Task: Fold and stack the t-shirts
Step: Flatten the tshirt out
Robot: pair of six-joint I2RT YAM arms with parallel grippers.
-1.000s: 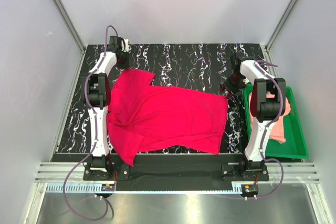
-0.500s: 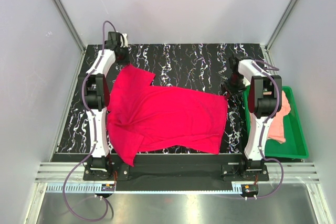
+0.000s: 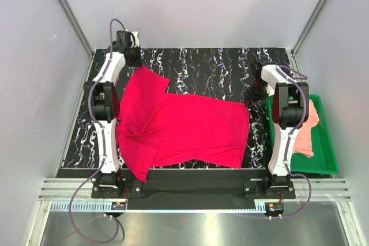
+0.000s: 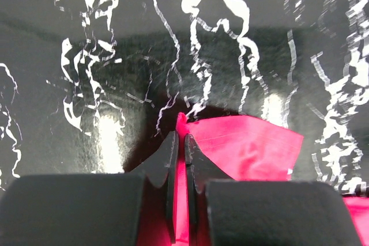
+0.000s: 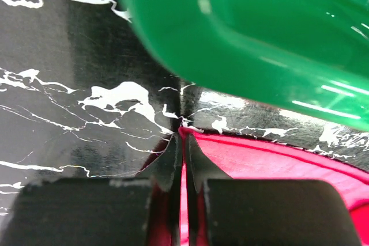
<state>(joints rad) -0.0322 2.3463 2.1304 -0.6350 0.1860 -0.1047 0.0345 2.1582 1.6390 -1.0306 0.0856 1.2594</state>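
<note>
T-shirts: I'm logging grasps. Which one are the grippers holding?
The red t-shirt, spread on the table: the left gripper and right gripper each pinch its edge. The pink t-shirt lies in the tray, ungripped.

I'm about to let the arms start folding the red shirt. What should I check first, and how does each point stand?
1. Left gripper shut on an edge of the red t-shirt: ok.
2. Right gripper shut on its opposite edge: ok.
3. Shirt flat on the table: not ok, creased near the left arm.
4. Room beside the green tray: not ok, its corner sits just past the right fingertips.
5. Pink t-shirt out of the way, in the tray: ok.
</note>
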